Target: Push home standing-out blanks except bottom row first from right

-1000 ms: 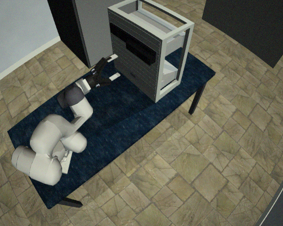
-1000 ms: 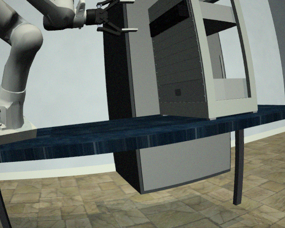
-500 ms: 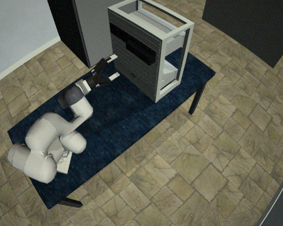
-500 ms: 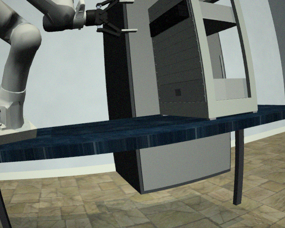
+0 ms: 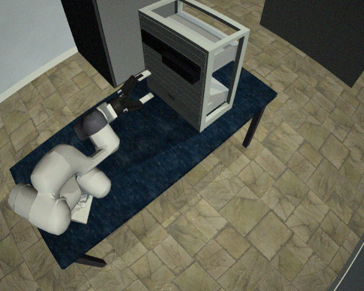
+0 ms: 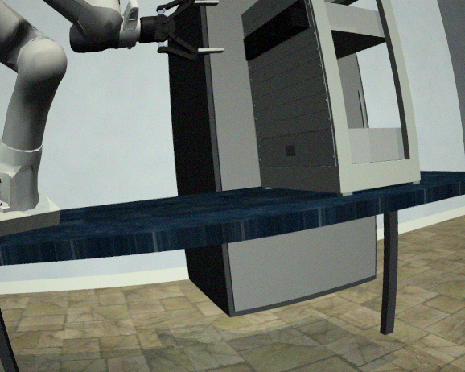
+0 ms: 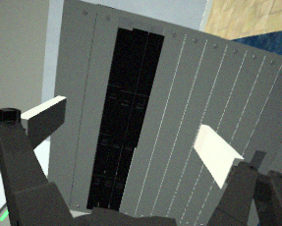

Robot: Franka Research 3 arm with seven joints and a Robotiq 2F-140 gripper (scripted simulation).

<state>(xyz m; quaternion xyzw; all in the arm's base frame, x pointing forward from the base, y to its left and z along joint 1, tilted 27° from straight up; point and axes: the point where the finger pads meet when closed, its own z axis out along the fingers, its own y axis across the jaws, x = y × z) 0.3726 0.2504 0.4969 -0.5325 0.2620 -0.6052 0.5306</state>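
The light grey rack (image 5: 193,60) stands on the blue table (image 5: 145,148), and its front is covered with grey ribbed panels. The black storage chassis (image 5: 172,58) sits high in that front and also shows in the exterior view (image 6: 276,28). In the wrist view the chassis (image 7: 125,118) is a dark band. Faint lines mark its drive blanks, and it is too dark to tell which ones stand out. My gripper (image 5: 148,85) is open and empty. It points at the rack front near its left edge, a short way off and not touching. Its pads (image 6: 216,26) are level with the chassis.
A tall cabinet (image 5: 114,38) with a black side stands just behind the table, close to my gripper. A small dark square (image 6: 290,150) sits on a lower rack panel. The rack stands near the table's far right corner, and its side is open with shelves inside.
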